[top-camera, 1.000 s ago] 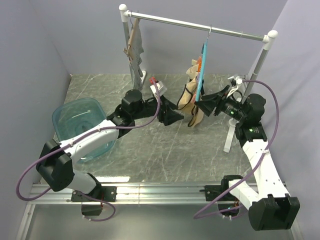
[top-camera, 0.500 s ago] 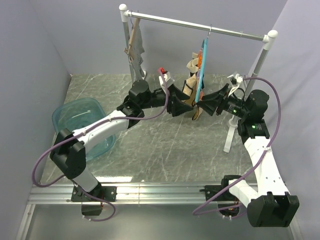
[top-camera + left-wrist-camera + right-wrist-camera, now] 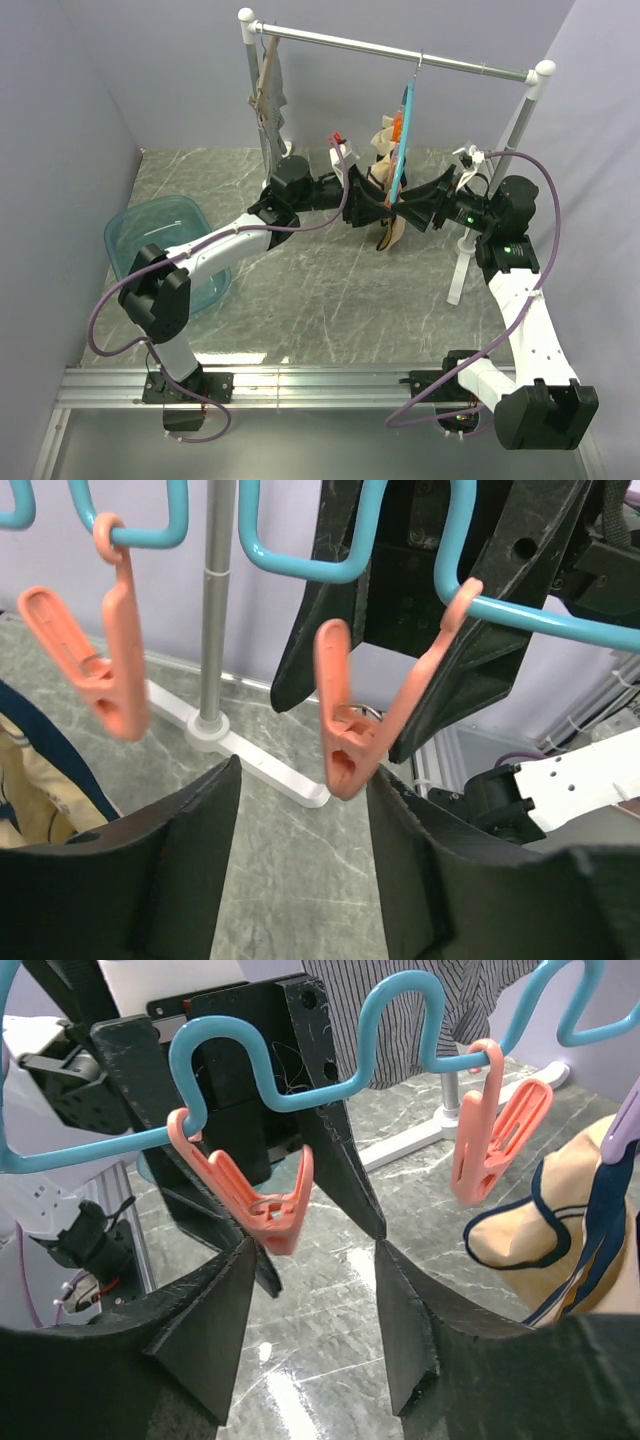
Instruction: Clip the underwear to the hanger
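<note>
The teal hanger (image 3: 402, 130) hangs edge-on from the rail, with orange clips along its wavy hoop. The tan underwear (image 3: 387, 222) dangles below it, beside both grippers. My left gripper (image 3: 372, 212) and right gripper (image 3: 416, 212) face each other across the hoop, both open. In the left wrist view an orange clip (image 3: 345, 730) hangs just above my open left gripper (image 3: 303, 770), and the underwear (image 3: 30, 780) shows at the far left. In the right wrist view the same kind of clip (image 3: 258, 1205) hangs by the left fingertip of my right gripper (image 3: 314, 1242). There the underwear (image 3: 535, 1215) hangs to the right.
A metal rail (image 3: 400, 48) on white posts carries the hanger and a grey striped garment (image 3: 268, 100) at its left end. A teal basin (image 3: 160, 250) sits on the table at the left. The rack's white foot (image 3: 457, 280) stands beside the right arm.
My left arm has moved slightly right, closer to the hanger, its jaws narrowing a little. The right gripper stayed beside the hoop.
</note>
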`<state>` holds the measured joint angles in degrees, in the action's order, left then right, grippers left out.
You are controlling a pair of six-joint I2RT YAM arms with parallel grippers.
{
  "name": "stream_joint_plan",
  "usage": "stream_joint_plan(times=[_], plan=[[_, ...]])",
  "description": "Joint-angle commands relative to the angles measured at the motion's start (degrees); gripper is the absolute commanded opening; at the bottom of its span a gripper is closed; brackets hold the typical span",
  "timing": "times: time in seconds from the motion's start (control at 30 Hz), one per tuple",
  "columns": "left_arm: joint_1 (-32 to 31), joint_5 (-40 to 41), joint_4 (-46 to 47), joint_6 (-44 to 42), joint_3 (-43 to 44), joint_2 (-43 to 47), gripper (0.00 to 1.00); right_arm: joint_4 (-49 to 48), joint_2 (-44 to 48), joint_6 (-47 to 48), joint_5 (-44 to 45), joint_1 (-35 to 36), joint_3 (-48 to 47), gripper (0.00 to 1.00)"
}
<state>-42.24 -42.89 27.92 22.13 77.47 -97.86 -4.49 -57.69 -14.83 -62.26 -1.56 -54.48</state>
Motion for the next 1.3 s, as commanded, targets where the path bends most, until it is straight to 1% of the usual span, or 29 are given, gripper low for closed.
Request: stream_joint_plan(times=[0.0,0.03,0.1,0.13,0.3,0.47,0.6,0.67,0.83,0.93,1.0,1.1,1.27], plan=[[-0.1,-3.2,5.8,2.5,3.6,-0.6,0.55,-1.5,0.1,-1.0,-1.5,-0.6,-3.3,0.59],[-0.1,-3.3,6.3,2.8,3.7,-0.7,0.51,-1.6,0.0,-1.2,-1.6,-0.7,-3.4,0.61],[-0.1,-3.7,7.4,3.6,3.7,-0.8,0.45,-1.7,0.2,-1.7,-1.5,-0.7,-3.4,0.64],[-0.1,-3.8,7.8,3.8,3.5,-0.7,0.44,-1.7,0.2,-2.0,-1.4,-0.7,-3.6,0.65],[-0.3,-3.7,8.4,4.1,3.2,-0.4,0.38,-3.6,0.2,-4.3,-1.6,-0.8,-3.8,0.66],[-0.4,-4.0,8.7,4.2,2.7,0.0,0.29,-6.1,-0.6,-6.5,-0.4,-0.8,-4.1,0.68],[-0.8,-3.7,8.2,3.4,2.7,0.0,0.20,-9.5,-1.2,-9.7,0.4,-0.9,-4.0,0.68],[-1.1,-3.3,7.6,3.0,2.9,0.0,0.19,-11.3,-1.5,-10.7,0.9,-0.7,-3.4,0.69],[-1.4,-2.5,6.6,2.7,3.5,-0.1,0.16,-12.2,-2.1,-11.4,2.0,-0.5,-3.2,0.69],[-1.6,-0.6,5.3,1.6,3.4,0.2,0.14,-11.2,-2.2,-11.5,3.3,-0.3,-3.4,0.69],[-1.7,0.8,5.0,1.0,3.2,0.6,0.10,-9.1,-2.5,-11.3,4.8,-0.2,-3.9,0.70],[-2.0,2.1,3.5,0.2,3.6,0.7,0.08,-5.4,-2.4,-11.4,5.7,-0.2,-4.5,0.70],[-2.5,4.0,2.1,-1.1,3.7,0.9,0.05,-8.2,-1.1,-13.9,6.6,0.0,-2.1,0.69]])
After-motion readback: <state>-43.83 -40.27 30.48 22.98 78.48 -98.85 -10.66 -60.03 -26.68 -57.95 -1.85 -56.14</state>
